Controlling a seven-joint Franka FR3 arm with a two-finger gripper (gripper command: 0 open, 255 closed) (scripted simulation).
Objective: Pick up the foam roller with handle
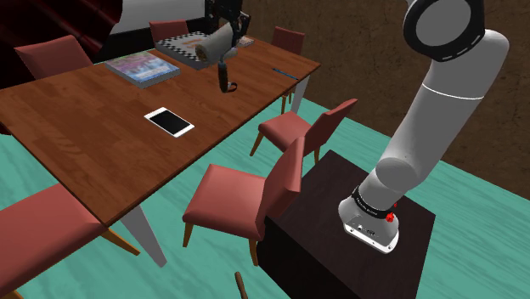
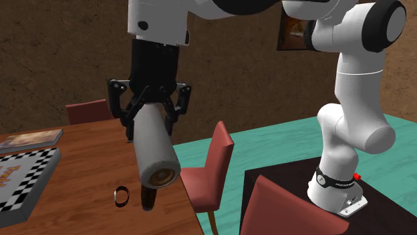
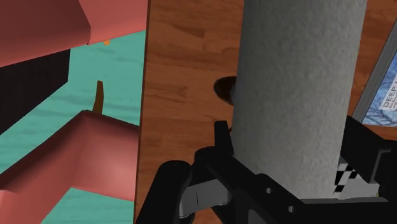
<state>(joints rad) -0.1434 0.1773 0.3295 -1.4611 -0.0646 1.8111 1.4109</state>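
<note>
Shoulder view gives me the long wooden table (image 1: 93, 110) first, ringed by red chairs (image 1: 233, 200) on a teal floor (image 1: 493, 246). The white arm (image 1: 442, 102) rises from its dark stand (image 1: 327, 255) and reaches across to the table's far end. Out there I have the grey foam roller (image 2: 155, 150) in the black gripper (image 2: 150, 113), jaws clenched on the cylinder's upper part. The roller is tilted, open end lower, with its body off the wood. A dark handle (image 2: 148, 197) hangs beneath that lower end, and I cannot tell whether it touches the surface. On the table lie a checkered board (image 1: 183, 44), a colourful book (image 1: 143, 66) beside it, a white phone (image 1: 169, 121) well apart toward the middle, and a small dark ring (image 2: 121, 196) just beside the handle.
</note>
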